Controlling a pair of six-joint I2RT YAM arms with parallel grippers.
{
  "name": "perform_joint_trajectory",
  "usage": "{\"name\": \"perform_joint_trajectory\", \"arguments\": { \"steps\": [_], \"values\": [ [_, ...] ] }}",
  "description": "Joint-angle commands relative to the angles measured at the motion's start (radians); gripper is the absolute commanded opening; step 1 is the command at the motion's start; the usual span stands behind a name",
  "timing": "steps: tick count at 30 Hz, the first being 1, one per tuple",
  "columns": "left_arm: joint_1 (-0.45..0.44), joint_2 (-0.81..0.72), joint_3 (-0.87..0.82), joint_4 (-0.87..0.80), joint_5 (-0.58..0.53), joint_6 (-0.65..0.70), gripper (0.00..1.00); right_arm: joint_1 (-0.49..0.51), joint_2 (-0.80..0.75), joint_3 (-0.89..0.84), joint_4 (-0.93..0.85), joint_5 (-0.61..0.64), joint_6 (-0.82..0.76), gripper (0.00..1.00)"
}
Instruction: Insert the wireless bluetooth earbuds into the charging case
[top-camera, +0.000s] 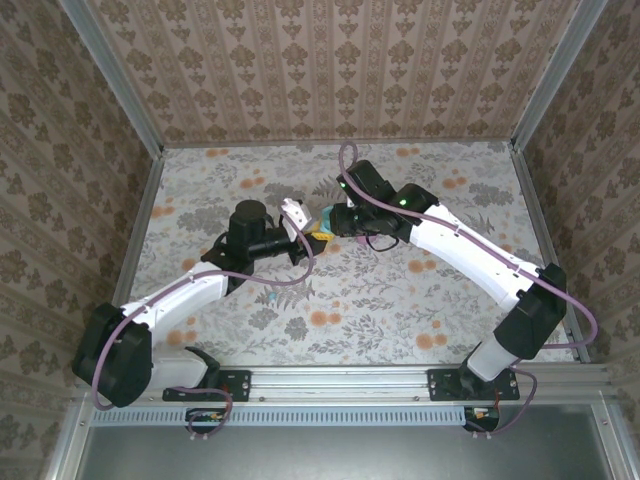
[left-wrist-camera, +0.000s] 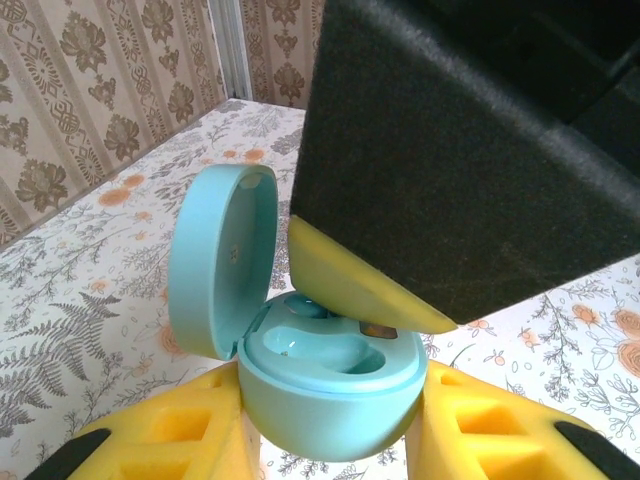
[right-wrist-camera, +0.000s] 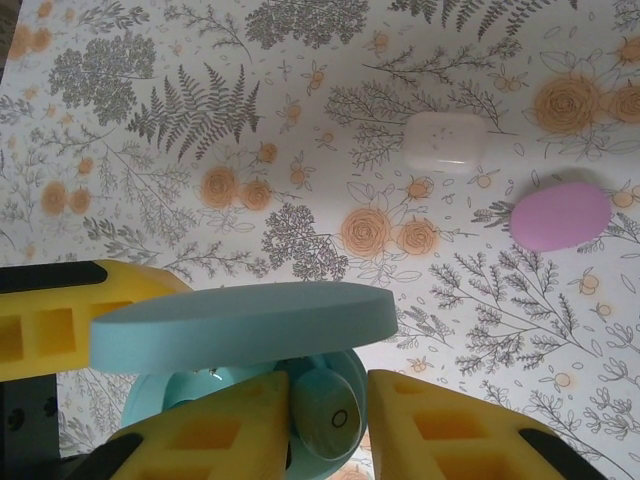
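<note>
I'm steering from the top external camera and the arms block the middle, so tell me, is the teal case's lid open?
Observer: Yes. The left wrist view shows the teal case pinched in the left hand, its lid standing open.
Operator: Is the right hand holding anything?
Observer: A teal earbud sits between its fingers, right over the open case.
Operator: Anything else nearby?
Observer: The right wrist view shows a white case and a pink case, both shut and apart from each other.
</note>
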Motion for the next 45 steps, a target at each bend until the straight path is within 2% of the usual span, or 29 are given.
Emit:
{"name": "perform_joint_trajectory", "arguments": {
  "steps": [1, 3, 7, 11, 14, 21, 24, 35, 36, 37, 39, 45],
  "values": [
    [-0.003, -0.026, 0.014, 0.065, 0.006, -0.015, 0.37, -0.003, -0.028, -0.027, -0.018, -0.035, 0.020, 0.28],
    [-0.003, -0.028, 0.011, 0.074, 0.006, -0.018, 0.37, -0.012, -0.050, -0.048, 0.008, -0.050, 0.027, 0.28],
    [0.000, -0.028, 0.003, 0.101, 0.012, -0.032, 0.37, -0.052, -0.125, -0.142, 0.150, -0.162, 0.075, 0.29],
    [0.001, -0.030, 0.003, 0.115, 0.023, -0.039, 0.37, -0.072, -0.127, -0.140, 0.144, -0.170, 0.070, 0.27],
    [0.002, -0.031, 0.004, 0.117, 0.029, -0.042, 0.37, -0.075, -0.123, -0.146, 0.181, -0.220, 0.066, 0.25],
    [0.002, -0.031, 0.004, 0.117, 0.026, -0.045, 0.37, -0.073, -0.111, -0.152, 0.229, -0.299, 0.055, 0.26],
    [0.003, -0.032, 0.004, 0.116, 0.023, -0.043, 0.37, -0.073, -0.121, -0.149, 0.201, -0.275, 0.043, 0.30],
    [0.007, -0.038, 0.000, 0.128, 0.019, -0.051, 0.37, -0.076, -0.129, -0.126, 0.116, -0.199, 0.004, 0.32],
    [0.008, -0.040, 0.000, 0.129, 0.019, -0.052, 0.37, -0.076, -0.131, -0.128, 0.116, -0.194, 0.003, 0.26],
    [0.009, -0.040, 0.000, 0.128, 0.019, -0.051, 0.37, -0.076, -0.134, -0.128, 0.116, -0.192, 0.003, 0.26],
    [0.008, -0.040, 0.000, 0.131, 0.021, -0.054, 0.37, -0.076, -0.132, -0.123, 0.113, -0.184, 0.003, 0.32],
    [0.010, -0.043, -0.003, 0.140, 0.025, -0.057, 0.37, -0.077, -0.134, -0.122, 0.111, -0.184, 0.003, 0.29]
  ]
}}
